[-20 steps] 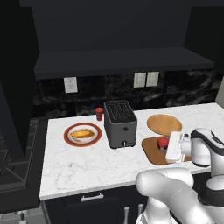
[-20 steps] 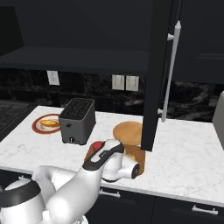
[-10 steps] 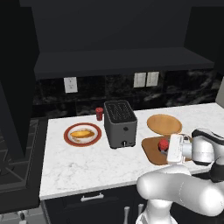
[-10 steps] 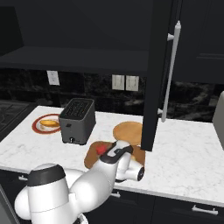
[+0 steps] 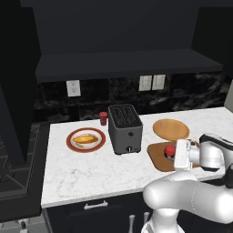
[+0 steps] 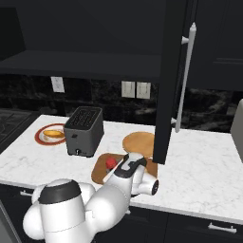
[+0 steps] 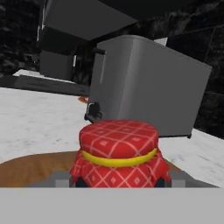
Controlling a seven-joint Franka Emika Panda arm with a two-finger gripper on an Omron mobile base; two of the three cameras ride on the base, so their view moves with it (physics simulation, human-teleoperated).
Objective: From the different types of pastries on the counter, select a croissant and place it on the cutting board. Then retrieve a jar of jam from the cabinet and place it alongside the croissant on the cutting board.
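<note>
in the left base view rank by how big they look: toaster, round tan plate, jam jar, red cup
1. toaster
2. round tan plate
3. and 4. jam jar and red cup: both tiny and look about alike, and the jar stands nearer the camera, so I won't rank them.

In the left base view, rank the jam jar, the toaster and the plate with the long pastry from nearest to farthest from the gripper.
1. Jam jar: on the cutting board, right at the gripper.
2. Toaster: mid-counter, left of the board.
3. Red-rimmed plate with the pastry: farthest left, beyond the toaster.
</note>
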